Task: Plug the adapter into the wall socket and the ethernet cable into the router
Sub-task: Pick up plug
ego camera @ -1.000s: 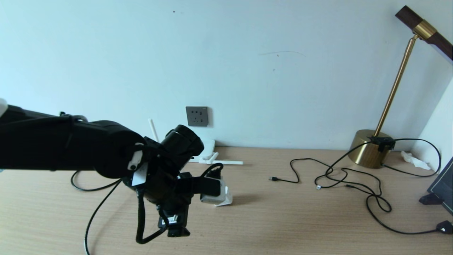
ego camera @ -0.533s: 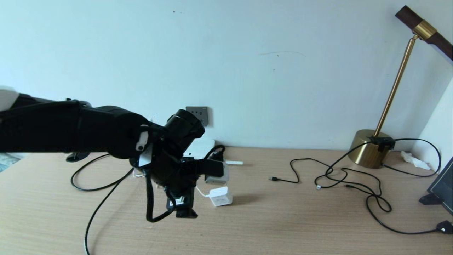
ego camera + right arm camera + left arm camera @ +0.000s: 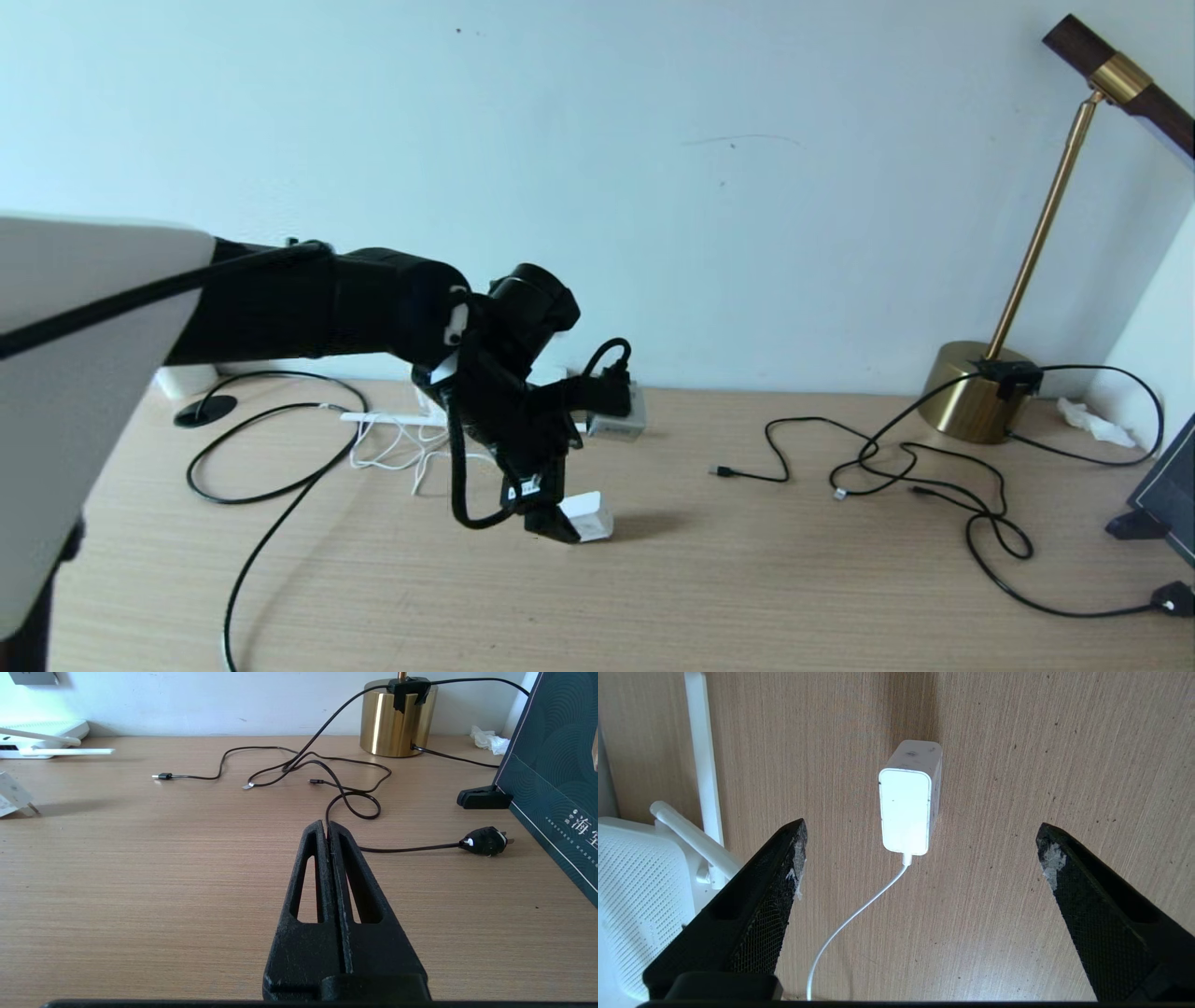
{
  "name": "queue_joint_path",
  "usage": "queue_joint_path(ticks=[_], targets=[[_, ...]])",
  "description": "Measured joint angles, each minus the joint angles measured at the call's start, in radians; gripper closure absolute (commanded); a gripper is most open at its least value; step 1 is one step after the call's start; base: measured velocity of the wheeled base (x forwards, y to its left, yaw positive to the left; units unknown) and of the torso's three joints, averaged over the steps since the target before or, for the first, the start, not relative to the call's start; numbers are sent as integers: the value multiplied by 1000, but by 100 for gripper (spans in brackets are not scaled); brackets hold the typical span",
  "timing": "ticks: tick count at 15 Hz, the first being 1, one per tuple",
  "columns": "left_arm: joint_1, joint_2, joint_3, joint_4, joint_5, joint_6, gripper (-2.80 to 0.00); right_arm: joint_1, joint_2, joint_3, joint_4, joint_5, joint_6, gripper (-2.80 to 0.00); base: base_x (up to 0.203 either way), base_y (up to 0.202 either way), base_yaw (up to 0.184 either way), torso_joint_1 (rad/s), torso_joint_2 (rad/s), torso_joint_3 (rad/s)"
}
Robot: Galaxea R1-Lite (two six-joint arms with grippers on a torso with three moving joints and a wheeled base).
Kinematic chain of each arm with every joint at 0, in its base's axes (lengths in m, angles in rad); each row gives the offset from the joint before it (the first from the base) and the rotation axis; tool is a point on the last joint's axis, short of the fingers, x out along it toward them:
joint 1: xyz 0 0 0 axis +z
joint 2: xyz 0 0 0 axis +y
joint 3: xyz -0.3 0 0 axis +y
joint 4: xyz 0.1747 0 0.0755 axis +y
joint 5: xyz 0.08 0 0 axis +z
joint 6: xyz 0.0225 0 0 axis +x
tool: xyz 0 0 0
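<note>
Since the earlier frame, left gripper (image 3: 920, 858) is rising and swinging toward the wall, uncovering the white cord (image 3: 392, 453). Jaws are standing wide open, gripping nothing, hovering over the adapter (image 3: 909, 797), which is lying on the desk (image 3: 747, 579) beside the router (image 3: 640, 891). Right gripper (image 3: 329, 833) is hanging low over the desk, fingers pressed together, empty. Wall socket (image 3: 32, 677) is sitting unoccupied.

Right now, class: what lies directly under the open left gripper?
Under the left gripper lies the adapter on the bare wooden desk, its white cord trailing back. The adapter's pins are hidden.
</note>
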State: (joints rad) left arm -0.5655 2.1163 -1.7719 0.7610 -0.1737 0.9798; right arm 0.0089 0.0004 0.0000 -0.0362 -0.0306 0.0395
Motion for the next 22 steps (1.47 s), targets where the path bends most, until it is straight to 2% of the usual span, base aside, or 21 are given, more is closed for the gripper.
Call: queue_joint_path(ticks=[2,4,22], targets=[[5,48,-97,84,-12,1,-280,0,0,0,0,0,0,0,0,0,0,0,0,0],[10,82,-139,127,-18,1,-280,0,0,0,0,0,0,0,0,0,0,0,0,0],[21,146,-153,121,-16,9,-280,0,0,0,0,0,0,0,0,0,0,0,0,0]])
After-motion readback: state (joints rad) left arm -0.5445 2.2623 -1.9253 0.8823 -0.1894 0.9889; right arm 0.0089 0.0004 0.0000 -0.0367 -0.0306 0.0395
